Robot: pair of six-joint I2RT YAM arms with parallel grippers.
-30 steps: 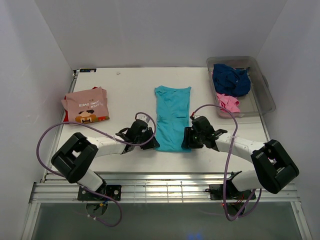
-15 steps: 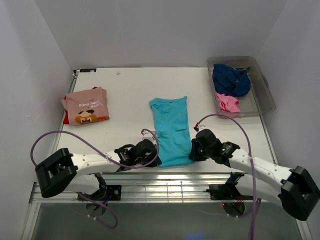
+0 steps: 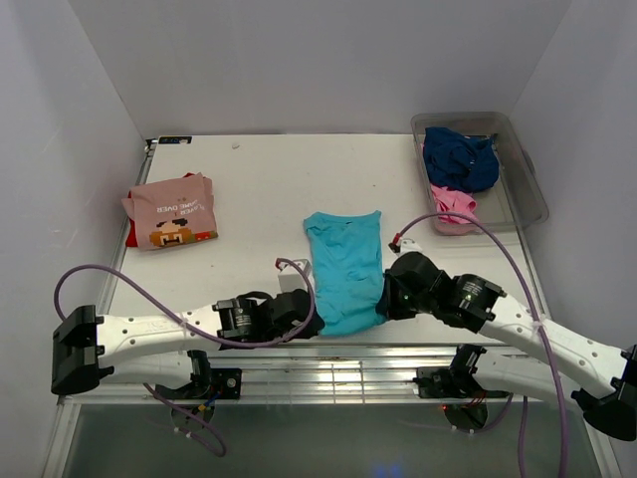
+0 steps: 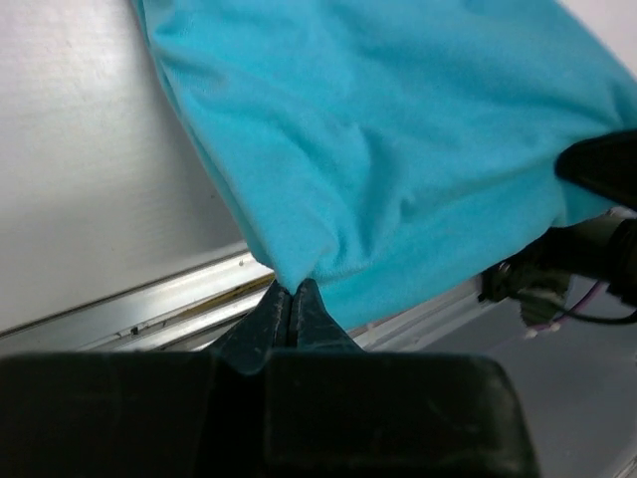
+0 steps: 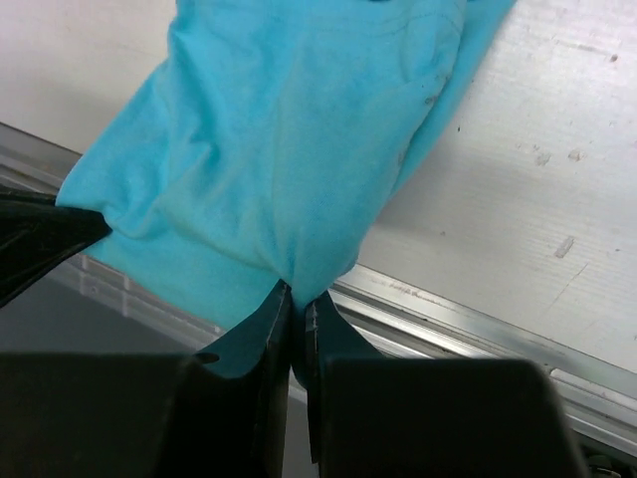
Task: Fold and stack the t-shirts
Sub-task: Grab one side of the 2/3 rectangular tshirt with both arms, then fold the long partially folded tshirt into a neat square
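Observation:
The turquoise t-shirt [image 3: 345, 267] lies lengthwise in the middle of the table, its near end pulled to the table's front edge. My left gripper [image 3: 304, 317] is shut on its near left corner, seen in the left wrist view [image 4: 291, 291]. My right gripper [image 3: 388, 297] is shut on its near right corner, seen in the right wrist view [image 5: 297, 296]. The shirt [image 4: 398, 149] [image 5: 289, 139] hangs from both grips over the metal rail. The folded salmon-pink t-shirt [image 3: 171, 208] lies at the left on a red one [image 3: 132, 231]. The navy t-shirt [image 3: 460, 157] and bright pink t-shirt [image 3: 453, 205] sit in the tub.
The clear grey plastic tub [image 3: 526, 174] stands at the back right. The metal rail of the table's front edge [image 3: 328, 370] runs under both grippers. White walls enclose the table on three sides.
Both grippers have pulled the turquoise t-shirt toward the front edge, so its far end has slid nearer. The arms have stretched lower and outward.

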